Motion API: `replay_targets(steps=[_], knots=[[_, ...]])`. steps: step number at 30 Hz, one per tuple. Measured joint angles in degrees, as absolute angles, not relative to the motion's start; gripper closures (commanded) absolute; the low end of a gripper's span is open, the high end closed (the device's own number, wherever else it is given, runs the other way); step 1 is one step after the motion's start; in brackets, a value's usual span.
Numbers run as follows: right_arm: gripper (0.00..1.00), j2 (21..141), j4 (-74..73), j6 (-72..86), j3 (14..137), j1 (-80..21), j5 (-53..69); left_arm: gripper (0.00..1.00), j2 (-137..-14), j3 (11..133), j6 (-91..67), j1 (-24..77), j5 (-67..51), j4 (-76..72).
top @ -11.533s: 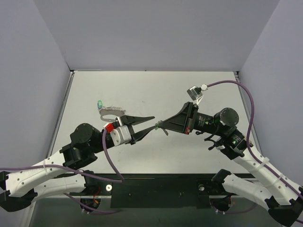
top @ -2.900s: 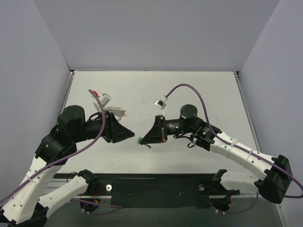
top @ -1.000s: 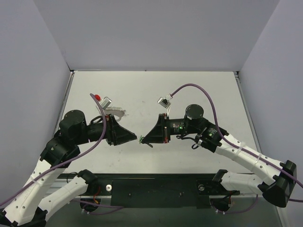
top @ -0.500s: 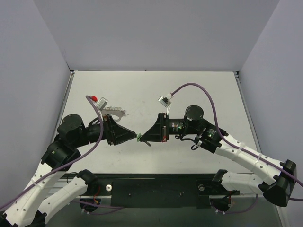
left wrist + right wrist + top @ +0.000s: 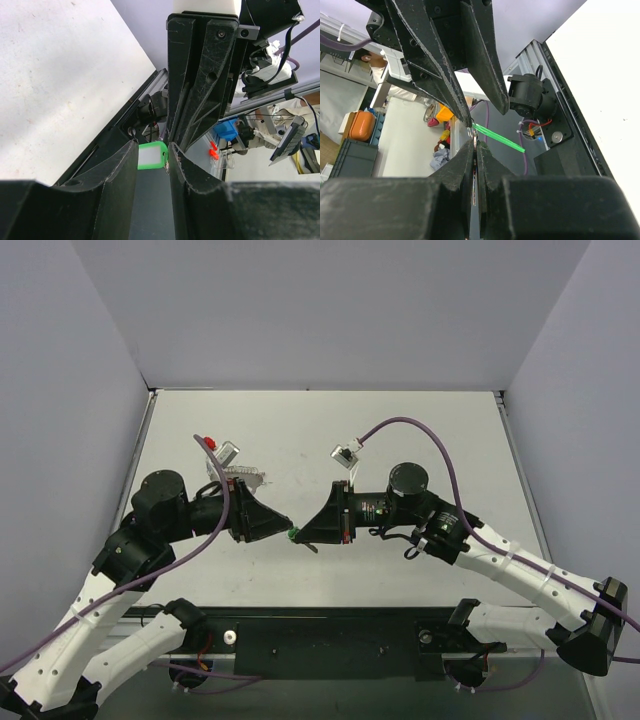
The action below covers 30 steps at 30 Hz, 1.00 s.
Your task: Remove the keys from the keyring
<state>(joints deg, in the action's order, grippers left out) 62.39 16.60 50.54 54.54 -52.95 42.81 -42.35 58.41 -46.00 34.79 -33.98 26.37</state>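
My right gripper (image 5: 301,536) (image 5: 475,143) is shut on the thin silvery blade of a key (image 5: 474,136), held above the table. The key's bright green plastic tag (image 5: 151,155) (image 5: 292,533) sticks out past its tips and shows edge-on in the right wrist view (image 5: 498,137). My left gripper (image 5: 287,529) (image 5: 152,148) is open, tip to tip with the right one. The green tag sits in the gap between its fingers (image 5: 125,160). I cannot tell whether they touch it. The silvery jagged keyring (image 5: 250,477) lies on the table behind my left wrist, partly hidden.
The white table (image 5: 420,430) has grey walls at the left, back and right. The black base rail (image 5: 330,635) runs along the near edge. The purple cables (image 5: 400,425) arch over both arms.
Over the last second my left gripper has stayed close to the right gripper's tips, and the green tag now lies between its fingers. The right gripper has held its grip.
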Motion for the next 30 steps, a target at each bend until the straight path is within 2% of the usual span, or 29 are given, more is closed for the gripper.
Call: replay_targets(steps=[11,18,30], knots=[[1.0,62.4,15.1,49.5,54.7,-53.0,42.8,0.6,-42.3,60.2,-44.7,34.8,-35.1,28.4],[1.0,62.3,14.7,49.4,56.0,-53.0,42.5,0.66,-41.6,60.2,-44.4,34.8,-36.0,28.5],[1.0,61.5,14.7,49.8,56.8,-53.0,42.2,0.67,-40.6,58.4,-45.4,34.8,-36.3,27.8]])
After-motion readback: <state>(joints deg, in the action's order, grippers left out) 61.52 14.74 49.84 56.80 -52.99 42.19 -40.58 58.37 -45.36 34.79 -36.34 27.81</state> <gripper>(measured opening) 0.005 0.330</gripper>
